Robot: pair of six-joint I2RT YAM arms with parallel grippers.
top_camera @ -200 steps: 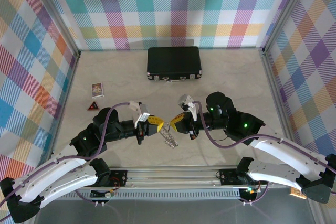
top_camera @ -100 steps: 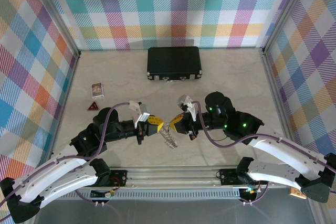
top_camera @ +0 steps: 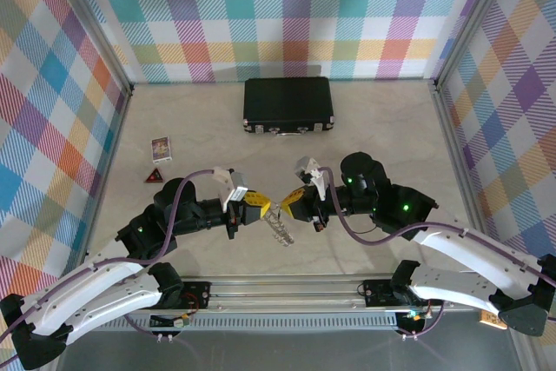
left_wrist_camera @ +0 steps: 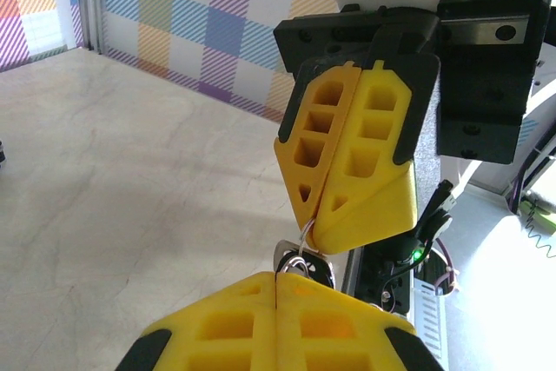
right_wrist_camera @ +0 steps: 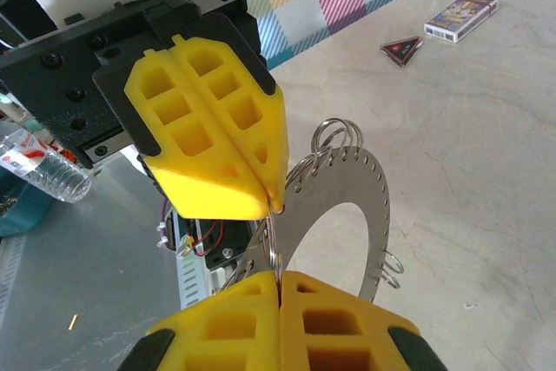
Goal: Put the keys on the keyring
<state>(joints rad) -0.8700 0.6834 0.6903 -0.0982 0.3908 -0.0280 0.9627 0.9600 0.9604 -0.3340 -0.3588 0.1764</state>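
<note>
Pale marble bench (top_camera: 382, 128). Black case (top_camera: 287, 104) well beyond both claws, by far wall. Left claw (top_camera: 263, 212) and right claw (top_camera: 285, 207) tip to tip mid-bench, both fully closed. Keys (right_wrist_camera: 352, 182): flat silvery perforated wreath with small rings, hanging just beside and below meeting tips. Card box (top_camera: 161, 148) and red triangle (top_camera: 155, 176) close together, beyond and left of left claw. Keyring (right_wrist_camera: 271, 245): thin wire loop pinched between both claw tips.

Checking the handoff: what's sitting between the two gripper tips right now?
The keys: in the top view they hang between the left gripper and the right gripper, both shut on them.
</note>
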